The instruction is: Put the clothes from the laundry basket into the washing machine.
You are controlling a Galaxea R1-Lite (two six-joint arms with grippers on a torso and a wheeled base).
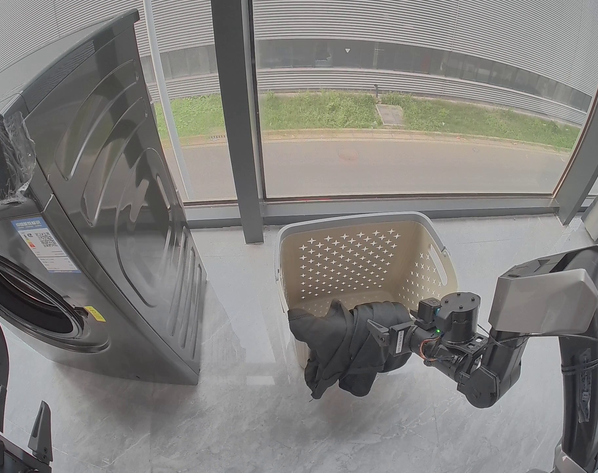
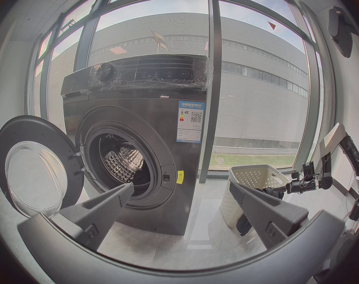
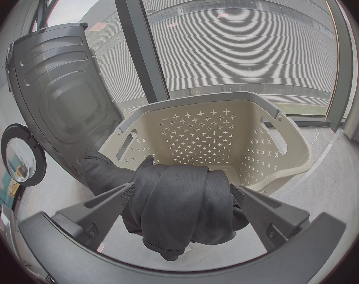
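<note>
The dark garment (image 1: 348, 353) is bunched at my right end effector (image 1: 378, 337), whose two fingers are open on either side of it. In the right wrist view the cloth fills the gap between them (image 3: 182, 190). It hangs at the near rim of the laundry basket (image 1: 351, 219), and its loose folds droop down the outside of the near wall towards the floor (image 1: 259, 422). Its long axis runs roughly leftward from the fingers.

The washing machine (image 1: 115, 198) stands to my left of the basket and turns its side panel to it. The drum opening (image 1: 23, 303) is on the front face, past the machine's near corner, well apart from the garment. The door (image 2: 33, 166) is swung wide, so the drum (image 2: 122, 164) is clear to enter.

My left end effector (image 2: 181, 188) is low near that front face with its fingers spread and nothing between them. It is much the nearer of the two to the opening, but the cloth is at the right one, not yet held. I judge the coming move is to close the right fingers on the cloth, before a long carry to my left, around the corner, with the trailing folds kept off the floor.
</note>
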